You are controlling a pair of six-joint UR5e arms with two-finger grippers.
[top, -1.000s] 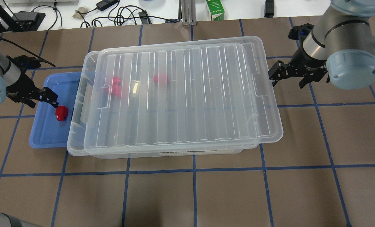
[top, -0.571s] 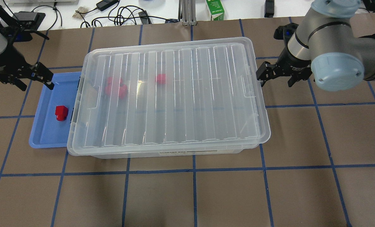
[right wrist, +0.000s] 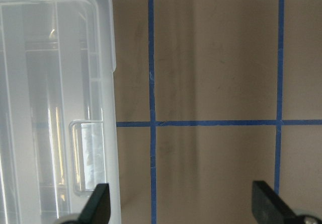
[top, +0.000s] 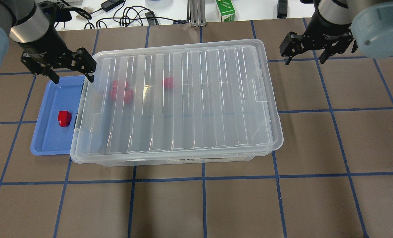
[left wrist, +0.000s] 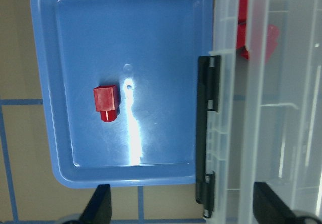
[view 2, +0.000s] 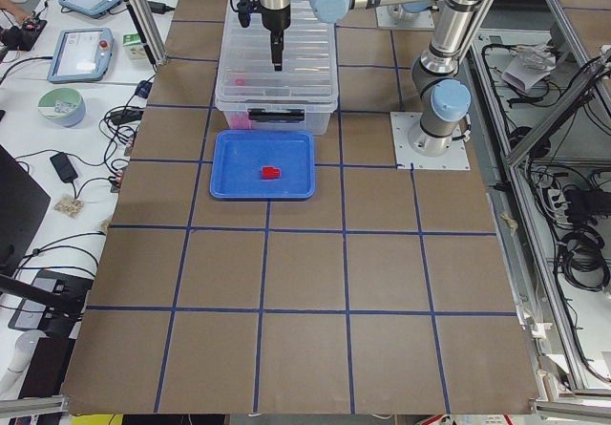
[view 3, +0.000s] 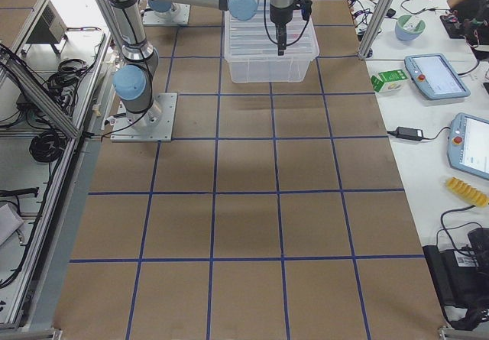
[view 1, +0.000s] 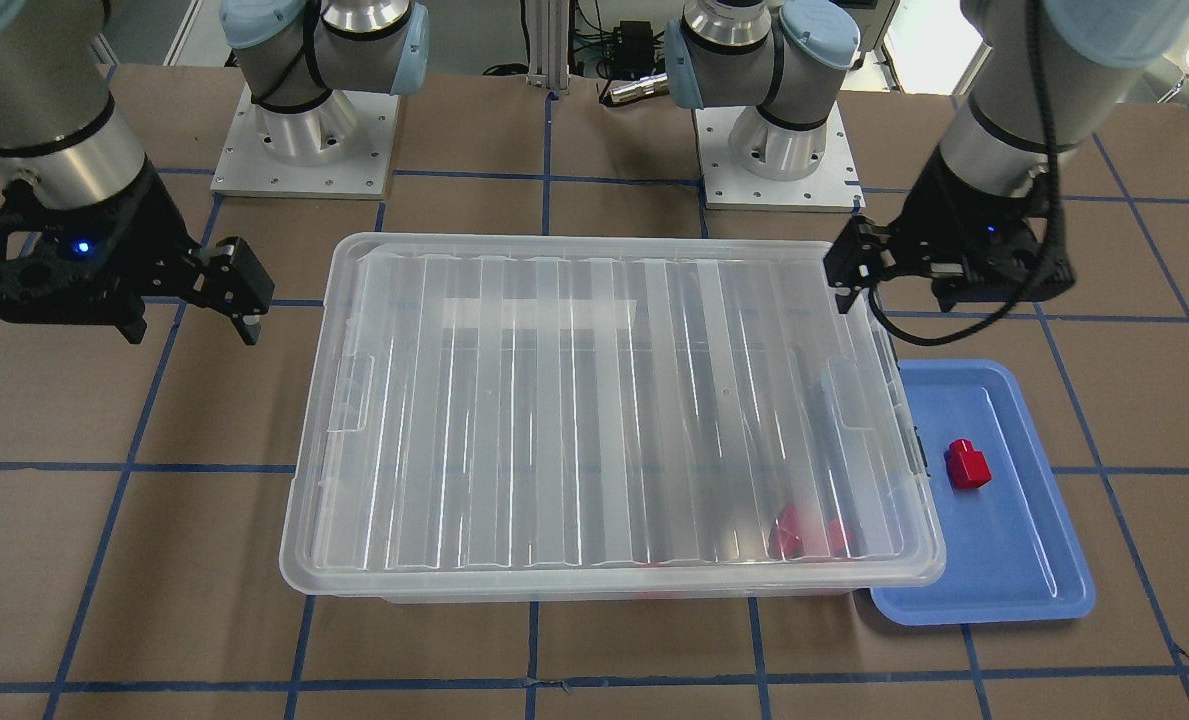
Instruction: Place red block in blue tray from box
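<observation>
A brown table [top: 315, 148] marked into squares by blue tape carries the box [top: 183, 99], a big clear bin lying lengthwise across the middle, with its ribbed clear lid [view 1: 594, 400] on top and lined up with the bin's rim. A dark latch [left wrist: 206, 158] runs along the box's left end. Just beside that end sits the blue tray [top: 47, 138], flat on the table, its inner edge hidden under the overhanging rim of the box in the overhead view. The left gripper [top: 72, 76] hovers above the far end of the tray and the adjoining corner of the box, its 2 fingers spread wide and holding nothing; the left wrist view looks straight down between them onto the tray. The right gripper [top: 304, 60] hangs over bare table past the far right corner of the box, jaws likewise wide apart and empty. Inside the box, seen blurred through the lid, a cluster of red pieces [top: 122, 92] lies near the left end, and 1 more red piece [top: 168, 82] lies apart from it toward the middle. The red block [top: 64, 118] rests on the tray floor, nearer the side away from the box, clear of both grippers, with its narrower stub pointing toward the robot's side of the table.
</observation>
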